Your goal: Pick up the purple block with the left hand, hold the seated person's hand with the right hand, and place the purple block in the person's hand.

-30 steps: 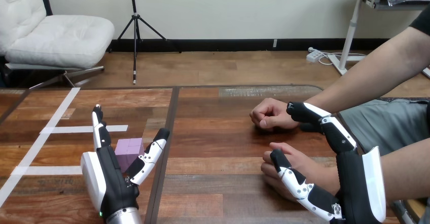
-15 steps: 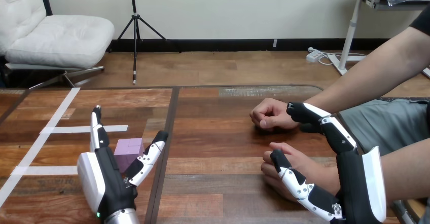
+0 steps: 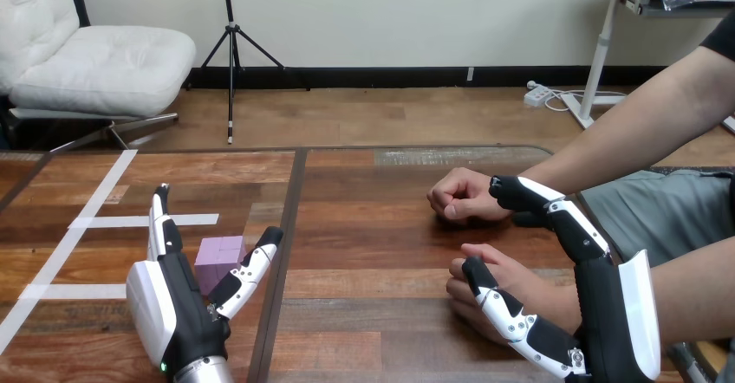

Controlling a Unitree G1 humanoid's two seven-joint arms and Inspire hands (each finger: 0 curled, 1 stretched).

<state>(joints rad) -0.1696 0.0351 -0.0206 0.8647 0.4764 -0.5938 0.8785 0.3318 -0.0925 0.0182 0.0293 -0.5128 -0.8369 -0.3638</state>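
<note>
Toward the table's left front, the fingers (image 3: 159, 223) of the left hand (image 3: 185, 312) stand straight and close together, pointing away from the robot, and its thumb is spread wide to the right. The purple block (image 3: 218, 256) rests on the wooden table (image 3: 373, 227) in the gap between those fingers and the thumb, just beside the thumb; whether either touches it cannot be told. Nothing is curled round the block, and it has not been lifted. White tape strips (image 3: 104, 221) cross the boards to the left of this hand.

At the right, the right hand (image 3: 607, 309) is also spread: its long fingers (image 3: 562, 218) bend over to the left, partly curled, their tips at the wrist of the person's farther hand (image 3: 462, 196), which lies on the table as a loose fist. Its thumb stretches left across the near side of the person's nearer hand (image 3: 496, 272), which rests on the table with its fingers bent. That nearer hand lies between the thumb and the fingers, which do not close round it
</note>
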